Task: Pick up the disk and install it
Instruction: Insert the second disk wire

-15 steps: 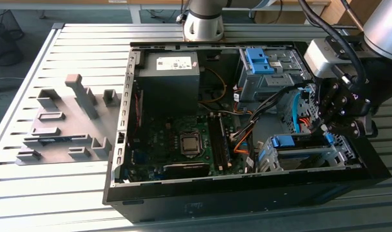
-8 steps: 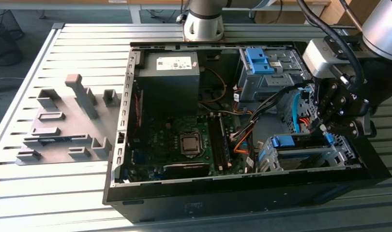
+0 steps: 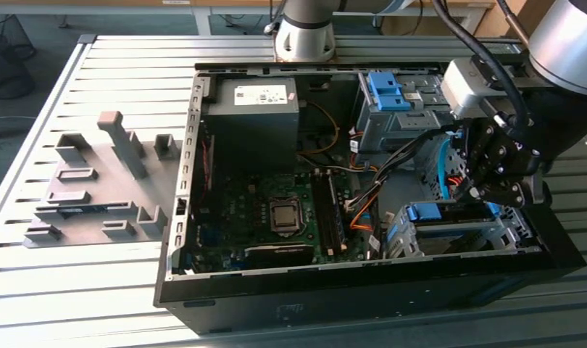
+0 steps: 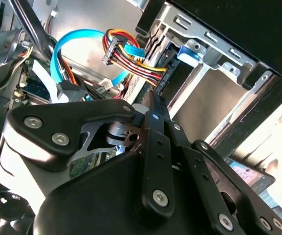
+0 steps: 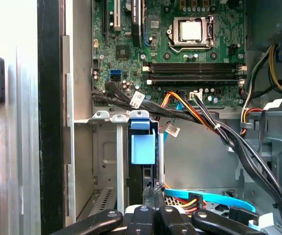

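The disk (image 3: 448, 212) stands on edge in the metal drive cage (image 3: 458, 235) at the case's corner, on the exterior view's right, with its blue carrier frame up. In the first wrist view the disk (image 5: 143, 147) shows its blue tab and a dark edge running down the slot between the cage walls (image 5: 99, 147). My gripper (image 3: 479, 194) hangs just over the cage. Its fingers are shut, and the gripper (image 5: 153, 192) has its tips against the disk's near end. In the second wrist view the gripper (image 4: 153, 98) points into the cage, near the blue carrier (image 4: 189, 54).
The open computer case (image 3: 177, 217) lies on a slatted metal table (image 3: 81, 290). A dark grey box (image 3: 253, 109) and motherboard (image 5: 189, 54) fill its middle. Cable bundles (image 5: 209, 122) run beside the cage. A blue bracket (image 3: 383, 90) sits in the upper cage. Grey fixtures (image 3: 100, 181) stand at the exterior view's left.
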